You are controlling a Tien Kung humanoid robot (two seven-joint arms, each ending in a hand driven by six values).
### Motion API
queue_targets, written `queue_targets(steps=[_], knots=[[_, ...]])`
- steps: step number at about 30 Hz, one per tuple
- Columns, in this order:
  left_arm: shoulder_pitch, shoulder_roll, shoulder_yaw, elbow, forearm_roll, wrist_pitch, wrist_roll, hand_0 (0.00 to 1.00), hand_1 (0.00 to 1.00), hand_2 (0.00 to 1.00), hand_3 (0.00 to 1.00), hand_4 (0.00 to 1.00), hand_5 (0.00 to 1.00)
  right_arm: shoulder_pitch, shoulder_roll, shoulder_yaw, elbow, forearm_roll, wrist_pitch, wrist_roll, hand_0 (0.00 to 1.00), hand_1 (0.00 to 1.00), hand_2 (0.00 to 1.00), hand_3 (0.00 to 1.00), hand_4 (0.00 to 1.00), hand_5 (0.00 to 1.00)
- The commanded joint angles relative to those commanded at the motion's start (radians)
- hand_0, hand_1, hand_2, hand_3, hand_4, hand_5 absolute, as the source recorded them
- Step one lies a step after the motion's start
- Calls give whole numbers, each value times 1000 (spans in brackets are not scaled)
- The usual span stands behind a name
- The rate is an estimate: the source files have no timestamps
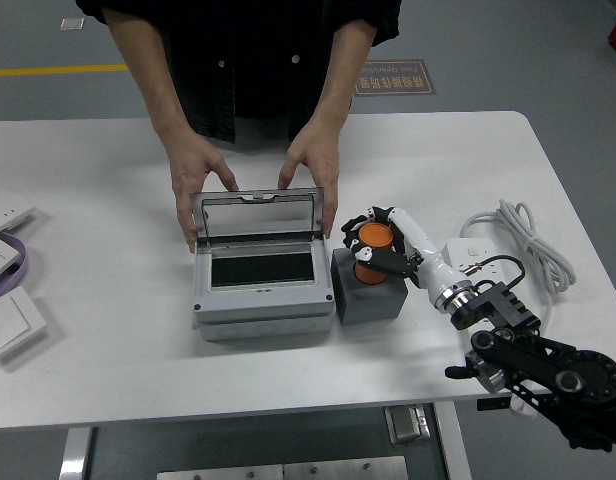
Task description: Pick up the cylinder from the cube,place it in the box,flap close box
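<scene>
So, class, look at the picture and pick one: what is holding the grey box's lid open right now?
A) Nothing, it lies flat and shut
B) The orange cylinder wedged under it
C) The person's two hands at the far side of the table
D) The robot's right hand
C: the person's hands grip both sides of the raised lid of the box, while the robot's right hand is closed on the orange cylinder at the cube.
</scene>
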Motion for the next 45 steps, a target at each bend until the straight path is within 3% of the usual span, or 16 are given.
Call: queue_targets(steps=[10, 17, 23, 24, 27, 29, 30, 35, 45], knots=[[0, -1, -1, 1, 0, 7, -5, 623, 593, 613, 654, 743, 294, -4, 7, 21, 22, -12, -27, 8, 444, 369, 324, 216, 2, 2], [2, -1, 1, 2, -2, 9, -6, 622, 594, 610, 654, 743, 295, 19, 10, 37, 134, -70, -76, -61, 441, 367, 319, 214, 2, 2], [4, 1, 9, 2, -10, 9, -5, 621, 593, 610, 653, 743, 294, 78, 25, -9, 218, 43, -70, -78, 432, 355, 310, 210, 2, 2], [4, 1, 11, 2, -12, 9, -4, 621, 593, 610, 654, 742, 293, 88, 30, -18, 226, 61, -69, -80, 185, 204, 255, 194, 2, 2], [5, 2, 17, 3, -17, 9, -3, 621, 593, 610, 654, 742, 293, 134, 56, -51, 245, 71, -75, -107, 185, 204, 255, 194, 2, 2], [5, 3, 20, 3, -19, 8, -2, 621, 593, 610, 654, 742, 293, 170, 77, -75, 246, 33, -87, -137, 185, 204, 255, 194, 2, 2], [5, 3, 21, 3, -20, 8, -2, 621, 593, 608, 652, 744, 295, 185, 85, -86, 245, 15, -91, -150, 116, 170, 233, 178, 2, 2], [2, 7, 26, 4, -22, 8, -1, 621, 593, 608, 652, 744, 295, 266, 134, -143, 224, -107, -93, -252, 116, 170, 233, 178, 2, 2], [-5, 12, 29, 4, -21, 8, 0, 621, 592, 606, 651, 743, 296, 348, 204, -231, 135, -481, 17, -523, 41, 118, 185, 161, 2, 2]])
